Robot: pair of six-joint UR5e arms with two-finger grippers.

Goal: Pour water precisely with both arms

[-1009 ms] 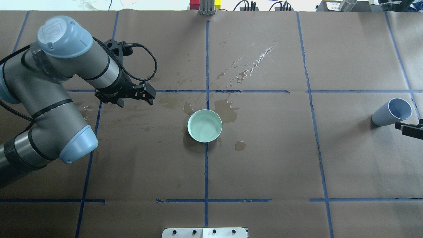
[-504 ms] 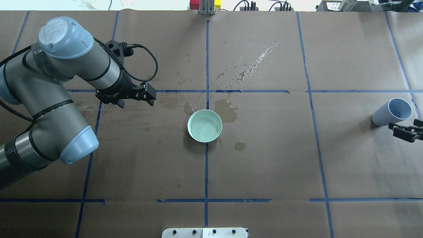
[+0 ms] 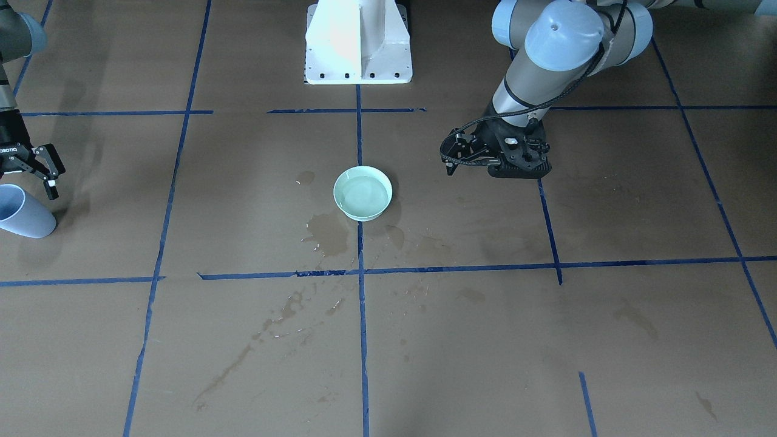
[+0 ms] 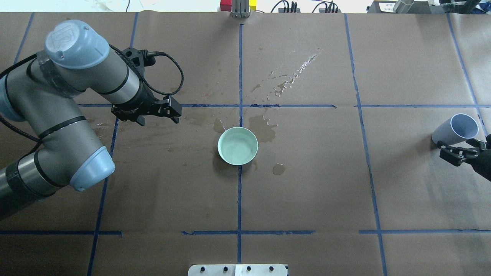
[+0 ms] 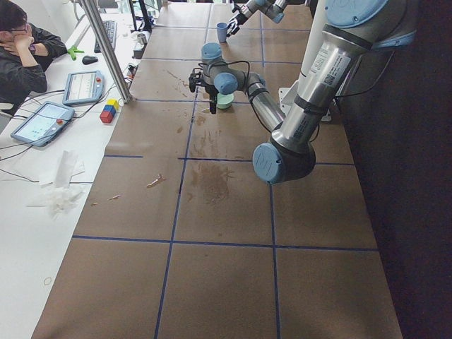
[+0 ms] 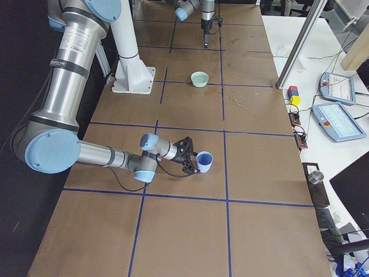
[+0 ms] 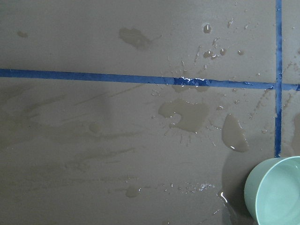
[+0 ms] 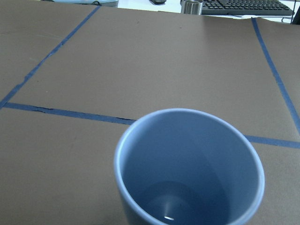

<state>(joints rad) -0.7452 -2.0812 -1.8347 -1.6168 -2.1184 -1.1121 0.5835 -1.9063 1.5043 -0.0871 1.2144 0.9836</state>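
Note:
A mint-green bowl [image 4: 238,146] [image 3: 362,193] stands at the table's middle with clear water [image 3: 362,195] in it. It also shows at the left wrist view's lower right corner [image 7: 276,194]. My left gripper [image 4: 175,110] [image 3: 450,159] is open and empty, to the bowl's left and apart from it. A blue-grey cup [image 4: 455,129] [image 3: 21,212] [image 6: 204,161] stands upright at the far right. My right gripper [image 4: 445,152] [image 3: 56,182] is open just beside the cup, not around it. The cup [image 8: 187,168] fills the right wrist view, with a glint at its bottom.
Spilled water puddles [image 4: 262,128] [image 7: 185,115] and splashes [image 4: 291,76] lie around and beyond the bowl on the brown paper. The white pedestal [image 3: 358,42] stands at the robot's side. An operator [image 5: 21,49] sits at a desk with tablets [image 5: 81,86] beyond the table's far edge.
My right gripper has moved in from the view's right edge toward the cup. The left arm has barely shifted. The bowl and cup have not moved.

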